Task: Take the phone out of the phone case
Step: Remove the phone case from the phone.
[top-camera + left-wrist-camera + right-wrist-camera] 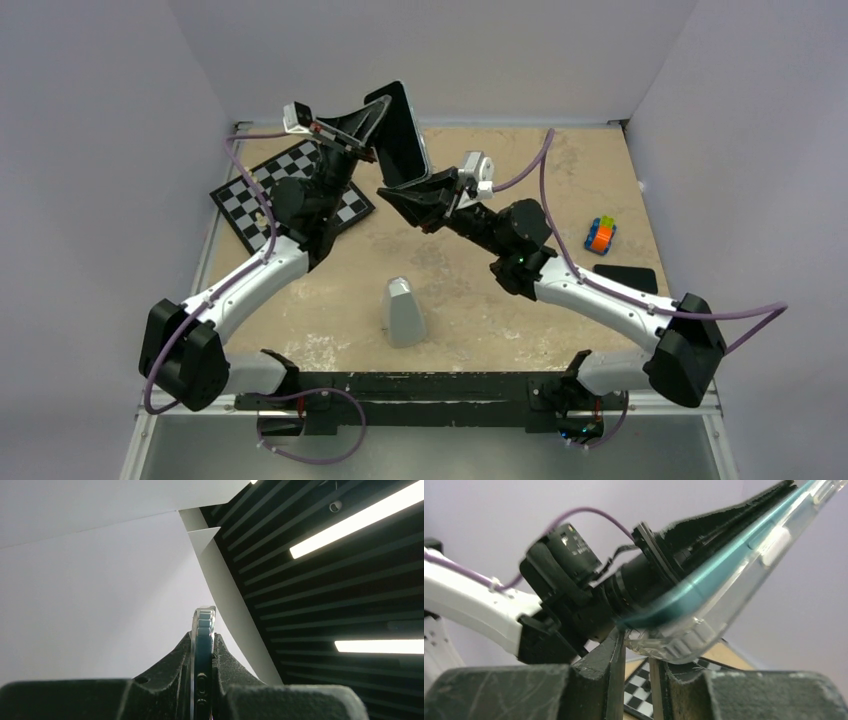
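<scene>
The phone (405,135), seated in the phone case (724,602), is held aloft: left gripper (204,647) clamped across both, right gripper (637,647) pinching the case's lower corner. Below lie chessboard (245,200), grey block (404,312), second black phone (625,277) and coloured toy (600,235).

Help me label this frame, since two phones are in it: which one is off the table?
The phone in the clear case, gripped by the left claw and right claw; the other black phone lies flat on the table.

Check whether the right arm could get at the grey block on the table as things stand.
Probably not yet: nothing stands between it and the grey block, but the right claw is shut on the phone case, held aloft with the left claw.
</scene>
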Tool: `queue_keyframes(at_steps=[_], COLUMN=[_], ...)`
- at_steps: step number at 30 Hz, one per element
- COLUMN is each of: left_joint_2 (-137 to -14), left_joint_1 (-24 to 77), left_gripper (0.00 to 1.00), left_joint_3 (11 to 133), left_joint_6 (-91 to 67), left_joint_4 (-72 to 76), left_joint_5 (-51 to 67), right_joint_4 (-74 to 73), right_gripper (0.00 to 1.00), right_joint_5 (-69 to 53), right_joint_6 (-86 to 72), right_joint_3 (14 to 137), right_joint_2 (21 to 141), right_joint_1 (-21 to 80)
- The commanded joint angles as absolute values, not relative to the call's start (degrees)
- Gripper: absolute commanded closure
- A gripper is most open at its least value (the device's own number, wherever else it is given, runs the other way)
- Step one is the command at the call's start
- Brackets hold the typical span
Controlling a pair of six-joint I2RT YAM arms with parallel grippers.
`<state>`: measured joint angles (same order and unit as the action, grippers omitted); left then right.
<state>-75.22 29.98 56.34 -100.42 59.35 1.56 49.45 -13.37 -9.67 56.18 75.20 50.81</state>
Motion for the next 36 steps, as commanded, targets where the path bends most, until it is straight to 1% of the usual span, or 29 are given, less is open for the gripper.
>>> queue_keyframes(at_steps=[1, 6, 9, 11, 12, 13, 14, 18, 19, 20, 22, 25, 28, 33, 36], left_joint_2=[-67.6, -68.3, -68.4, -69.0, -69.6, -70.1, -70.1, -69.2, -69.2, -69.3, -70.3, -73.0, -74.8, -75.8, -75.4], left_joint_1=[30.9, 30.9, 30.9, 30.7, 30.4, 29.9, 29.3, 25.0, 24.1, 23.3, 22.3, 22.0, 22.0, 22.0, 22.0], left_gripper=[1.0, 1.0, 1.0, 1.0, 1.0, 1.0, 1.0, 1.0, 1.0, 1.0, 1.0, 1.0, 1.0, 1.0, 1.0], left_joint_3=[55.8, 56.0, 56.7, 56.7, 57.2, 57.6, 57.6, 56.5, 56.1, 55.7, 55.7, 56.6, 57.2, 57.2, 56.8], left_joint_6=[-109.1, -111.1, -110.0, -109.4, -108.7, -107.7, -106.4, -98.7, -97.1, -96.1, -94.6, -93.6, -93.0, -93.1, -92.4], left_joint_4=[64.0, 66.4, 66.8, 67.2, 68.0, 68.1, 67.2, 62.7, 62.3, 61.5, 61.9, 63.5, 64.4, 64.9, 63.9], left_joint_5=[12.1, 13.5, 13.7, 13.4, 13.8, 14.4, 14.8, 15.8, 15.8, 15.9, 16.3, 17.3, 17.9, 18.4, 18.7], right_joint_4=[45.8, 42.6, 38.9, 37.8, 35.3, 31.7, 28.5, 22.7, 19.9, 17.4, 9.5, 4.1, 8.0, 17.3, 18.7], right_gripper=[1.0, 1.0, 1.0, 1.0, 0.88, 0.74, 0.64, 0.37, 0.28, 0.26, 0.28, 0.38, 0.45, 0.52, 0.54], right_joint_5=[-15.1, -22.5, -22.0, -22.2, -23.2, -24.6, -25.4, -26.3, -26.0, -26.6, -27.3, -32.5, -36.9, -41.8, -41.5], right_joint_6=[-0.3, -0.3, -1.8, -6.8, -8.5, -10.0, -11.6, -19.8, -20.6, -21.9, -23.5, -29.2, -37.9, -52.1, -53.6], right_joint_3=[56.1, 59.3, 60.8, 60.1, 60.4, 60.6, 60.2, 53.3, 52.4, 52.0, 53.9, 58.9, 60.4, 60.6, 61.6], right_joint_2=[76.0, 77.1, 77.6, 77.0, 76.5, 76.2, 75.4, 68.7, 66.6, 64.7, 62.0, 59.9, 58.7, 61.6, 63.1], right_joint_1=[40.8, 37.7, 37.5, 37.5, 37.5, 37.5, 37.5, 37.5, 37.5, 37.5, 37.3, 37.2, 36.6, 33.8, 33.6])
